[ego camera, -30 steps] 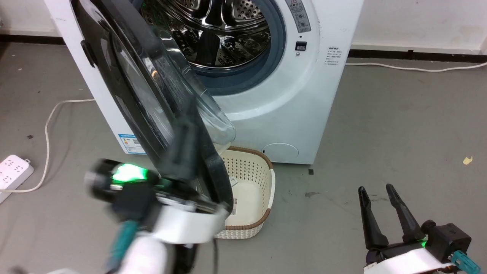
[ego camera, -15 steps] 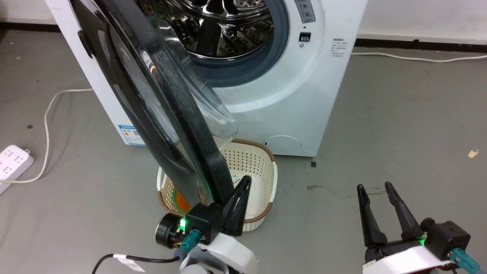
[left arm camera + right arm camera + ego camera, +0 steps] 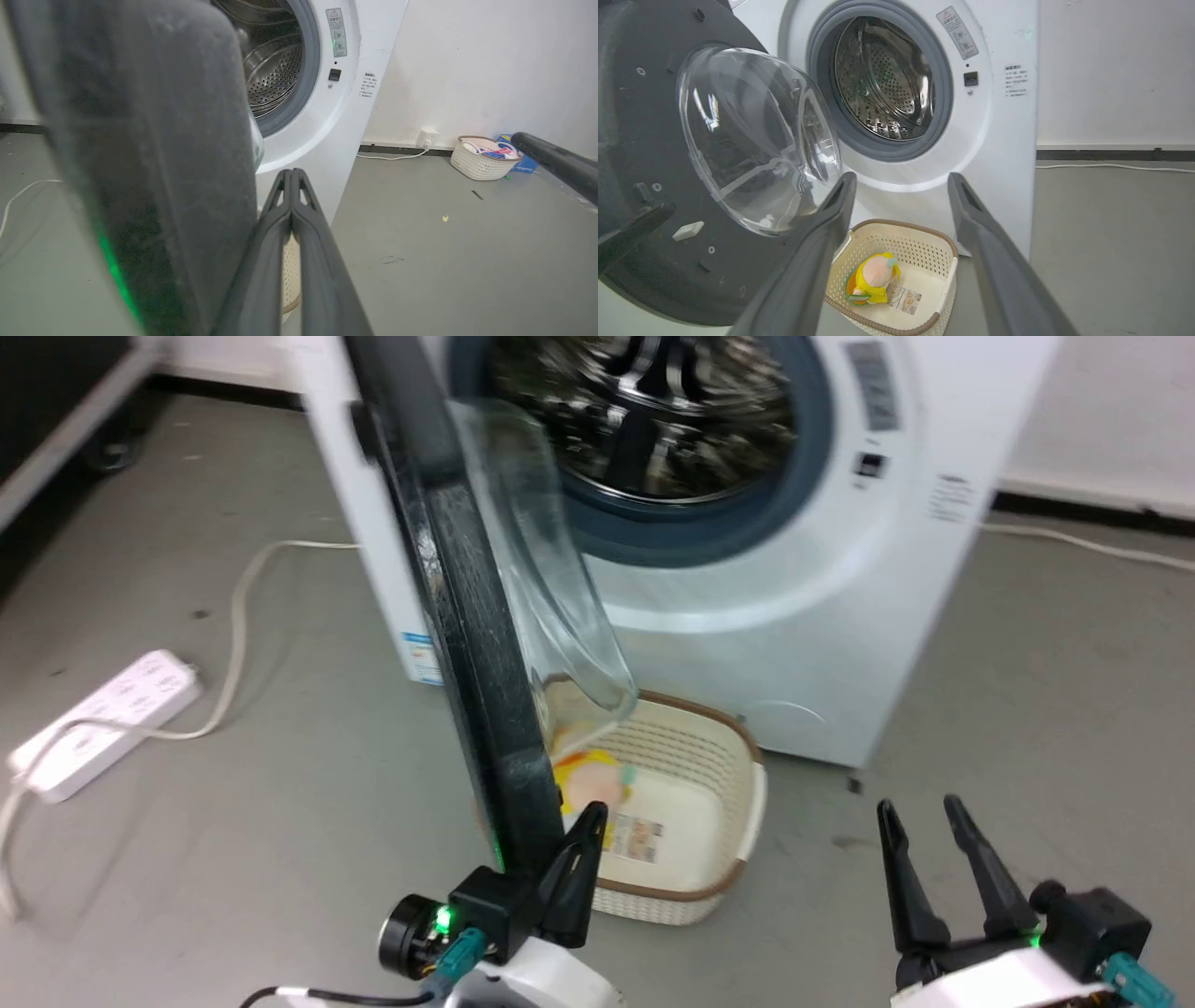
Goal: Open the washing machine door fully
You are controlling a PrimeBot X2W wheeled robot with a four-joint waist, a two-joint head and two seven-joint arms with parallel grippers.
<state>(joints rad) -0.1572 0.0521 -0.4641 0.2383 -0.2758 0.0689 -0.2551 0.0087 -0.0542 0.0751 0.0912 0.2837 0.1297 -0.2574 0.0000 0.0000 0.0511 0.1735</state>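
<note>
Black-rimmed, the washing machine door (image 3: 467, 616) stands just beside my left gripper (image 3: 590, 817), fingers pressed together, likely for pushing. My right gripper (image 3: 920, 807) hangs clear, fingers spread, empty.

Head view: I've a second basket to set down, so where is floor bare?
Bare grey floor lies right of the washing machine, beyond the right tool; another patch sits between the power strip and the washing machine door. Crowded beside the door: the basket with its yellow toy, and the left tool.
</note>
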